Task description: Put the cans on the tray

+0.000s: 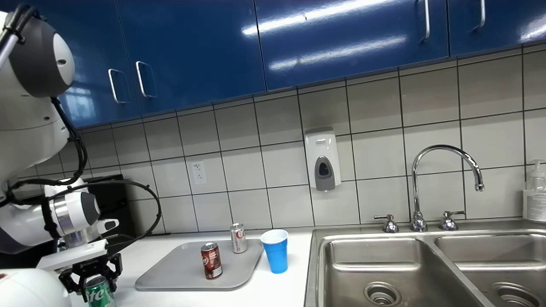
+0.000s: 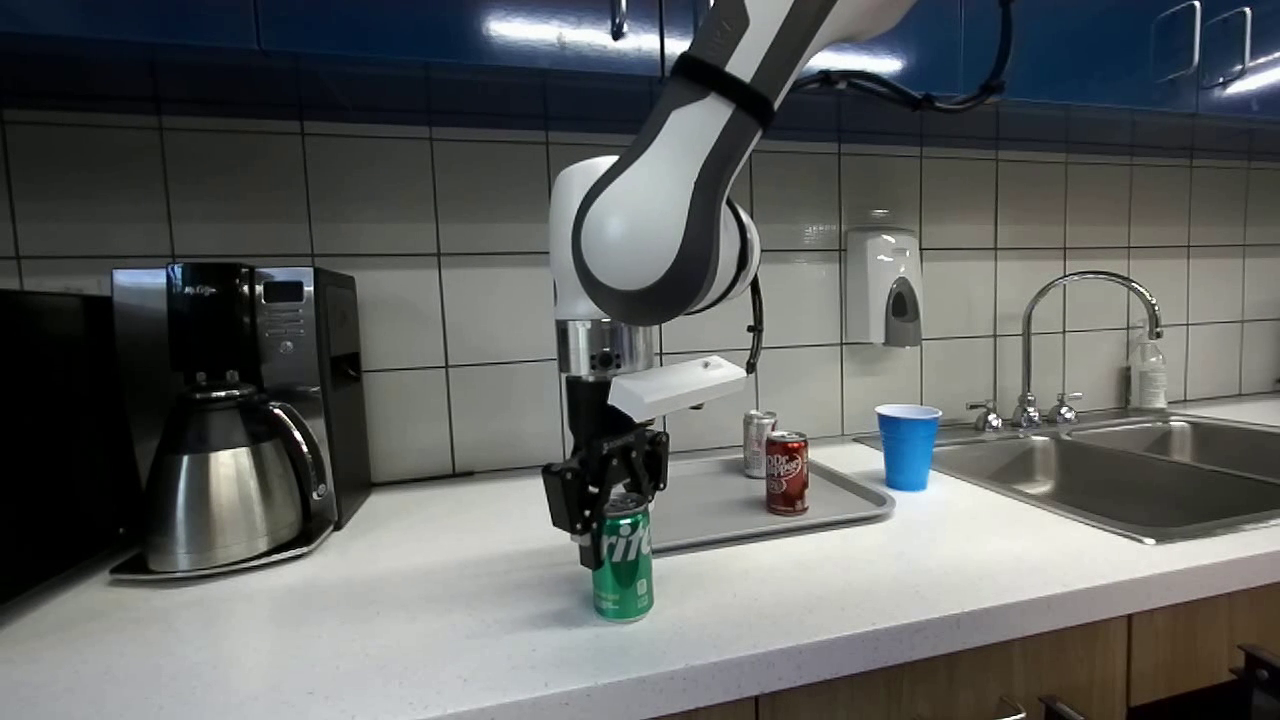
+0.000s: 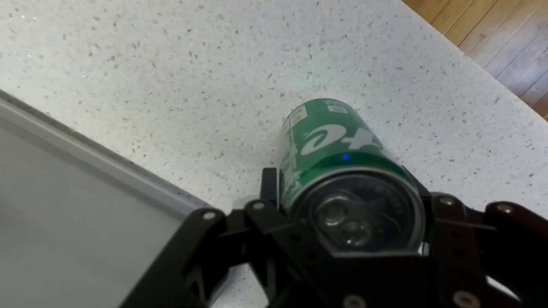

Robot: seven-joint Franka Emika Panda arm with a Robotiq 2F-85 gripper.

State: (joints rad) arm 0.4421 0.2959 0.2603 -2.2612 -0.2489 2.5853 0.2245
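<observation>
Over my feeds I find a white surface (image 2: 400, 620) bearing a grey tray (image 1: 175, 270). In the wrist view my black pincer (image 3: 342, 184) grips the green can (image 2: 625, 568), which is upright outside the tray, near its rim. The red can (image 1: 211, 261) and silver can (image 1: 239, 239) stand upright on the tray, apart.

Blue cup (image 1: 276, 253) upright on the surface (image 2: 440, 610), near the steel sink (image 1: 371, 256). Curved faucet (image 1: 415, 187) and pump bottle (image 1: 536, 200) along the sink's back edge. Soap dispenser (image 1: 323, 155) mounted on the tiled wall (image 1: 281, 204) (power outlet (image 1: 198, 172) also noted there). Blue cabinets (image 1: 192, 47) overhead, handles (image 1: 140, 79) fitted. Coffee maker (image 2: 290, 335) on the surface, carafe (image 2: 225, 490) seated.
</observation>
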